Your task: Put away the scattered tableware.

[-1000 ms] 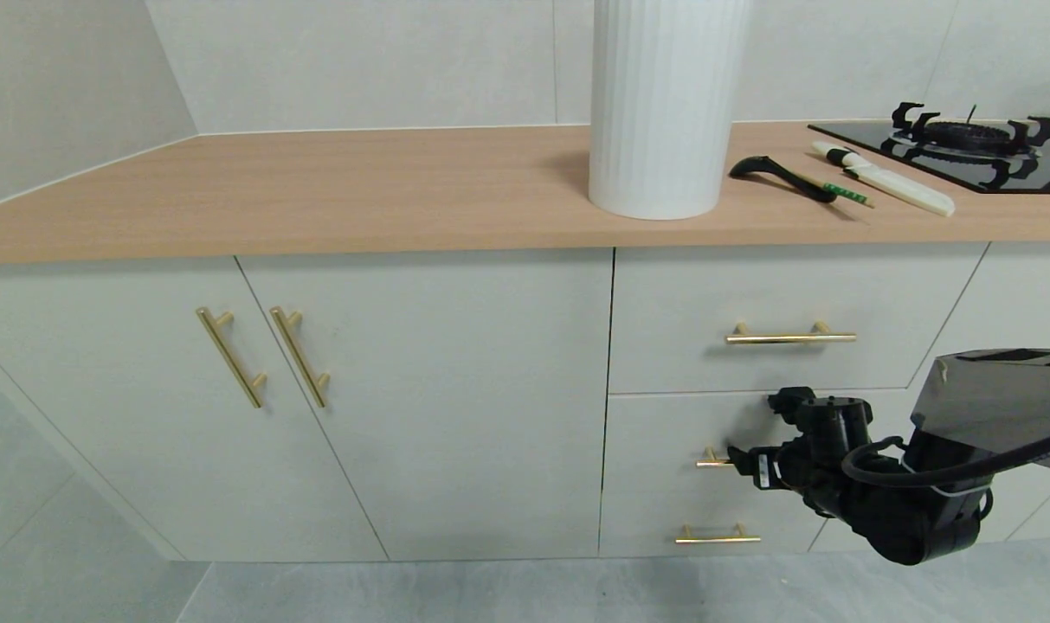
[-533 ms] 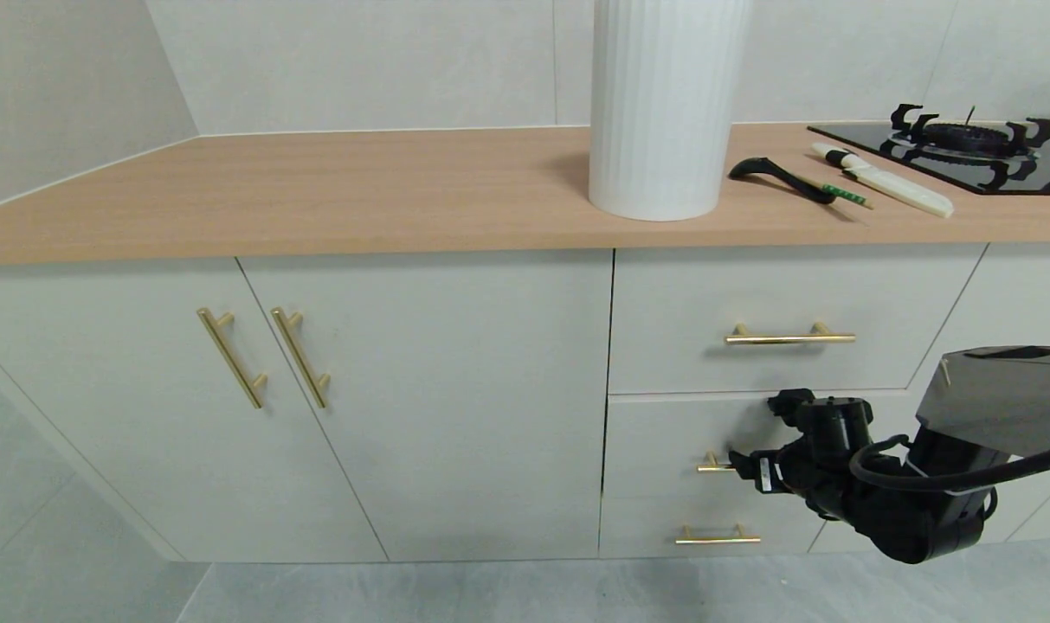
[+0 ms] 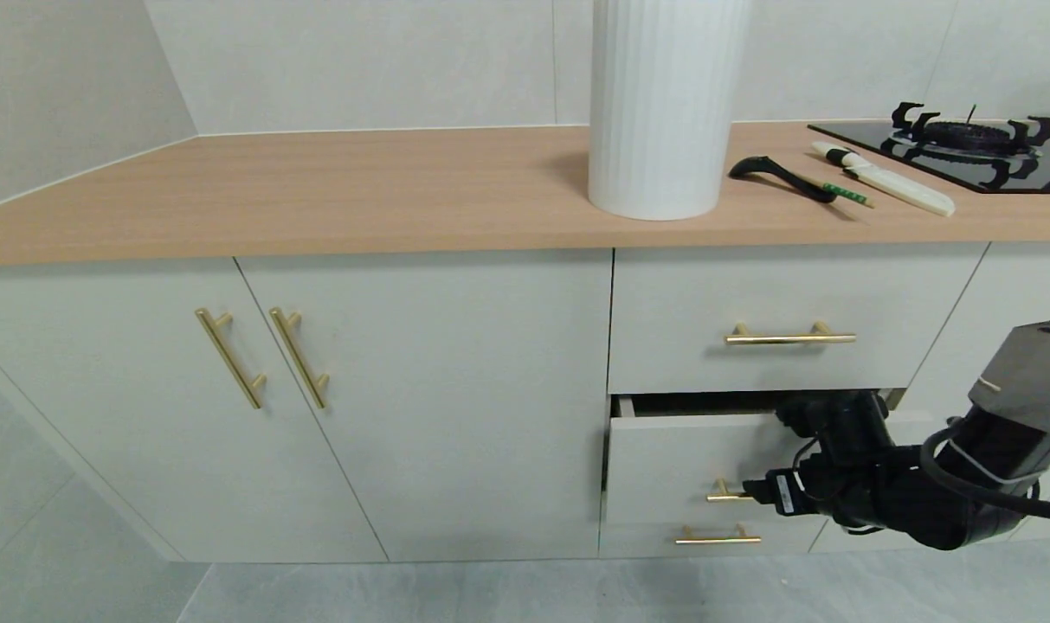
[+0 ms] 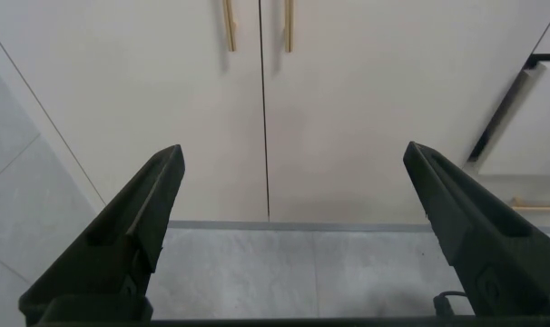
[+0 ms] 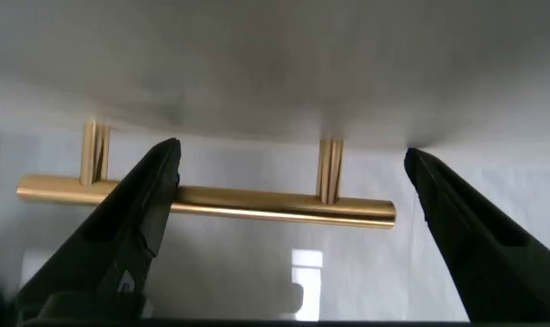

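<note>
Before the doors: the left gripper (image 4: pixel 293 150) hangs low, well back from the cabinet doors (image 4: pixel 261 100). Its jaws are spread on nothing, and it is best left parked there, out of the drawer's path.
At the handle: the right gripper (image 3: pixel 754 495) sits at the middle drawer's handle (image 3: pixel 722 496). Its jaws are spread wide with the brass bar lying across ahead of them; I cannot tell whether they touch it.
Pull: the step in hand looks like drawing this drawer out. The pull should stay straight, level and square to the front, so the bar does not slip off the jaws and the drawer does not bind.
Drawer: the drawer (image 3: pixel 680 459) stands a little way out, with a dark gap under the top drawer (image 3: pixel 750 294). That gap seems too narrow yet for long pieces, so it likely needs to come much farther.
On the tabletop: the ladle (image 3: pixel 780 177), chopsticks (image 3: pixel 840 192) and knife (image 3: pixel 888 183) lie close together on the tabletop (image 3: pixel 360 190). They sit between the vase (image 3: pixel 659 104) and the hob (image 3: pixel 966 143), well above the drawer.
</note>
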Controlling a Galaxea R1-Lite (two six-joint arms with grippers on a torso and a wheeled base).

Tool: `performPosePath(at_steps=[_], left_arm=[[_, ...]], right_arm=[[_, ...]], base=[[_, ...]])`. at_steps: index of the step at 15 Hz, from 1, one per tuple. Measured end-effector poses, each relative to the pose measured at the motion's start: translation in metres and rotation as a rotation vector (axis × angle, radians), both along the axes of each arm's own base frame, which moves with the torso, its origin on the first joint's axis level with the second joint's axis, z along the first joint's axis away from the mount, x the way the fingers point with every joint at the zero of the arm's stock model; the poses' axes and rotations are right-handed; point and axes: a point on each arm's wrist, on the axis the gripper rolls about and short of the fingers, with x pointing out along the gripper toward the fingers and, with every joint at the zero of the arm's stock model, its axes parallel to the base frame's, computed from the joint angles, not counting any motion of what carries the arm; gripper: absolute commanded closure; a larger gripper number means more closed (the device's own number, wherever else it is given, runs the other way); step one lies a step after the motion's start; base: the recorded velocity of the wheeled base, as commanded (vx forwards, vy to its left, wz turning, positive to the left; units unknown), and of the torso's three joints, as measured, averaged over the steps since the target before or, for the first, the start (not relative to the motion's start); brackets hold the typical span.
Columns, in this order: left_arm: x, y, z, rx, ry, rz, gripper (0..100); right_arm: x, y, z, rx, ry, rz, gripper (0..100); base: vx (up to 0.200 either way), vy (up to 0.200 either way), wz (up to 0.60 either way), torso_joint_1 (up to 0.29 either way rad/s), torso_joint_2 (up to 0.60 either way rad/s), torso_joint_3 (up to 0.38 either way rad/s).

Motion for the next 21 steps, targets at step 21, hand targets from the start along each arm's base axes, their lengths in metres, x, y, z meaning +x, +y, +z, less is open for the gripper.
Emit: performPosePath(at_steps=[21], left_arm=[[0.0, 0.0, 0.0, 0.0, 0.0, 0.0, 0]], right_arm=[[0.006, 0.016, 0.06, 0.072, -0.432, -0.027, 0]], base=[[0.0, 0.0, 0.0, 0.0, 0.0, 0.0]])
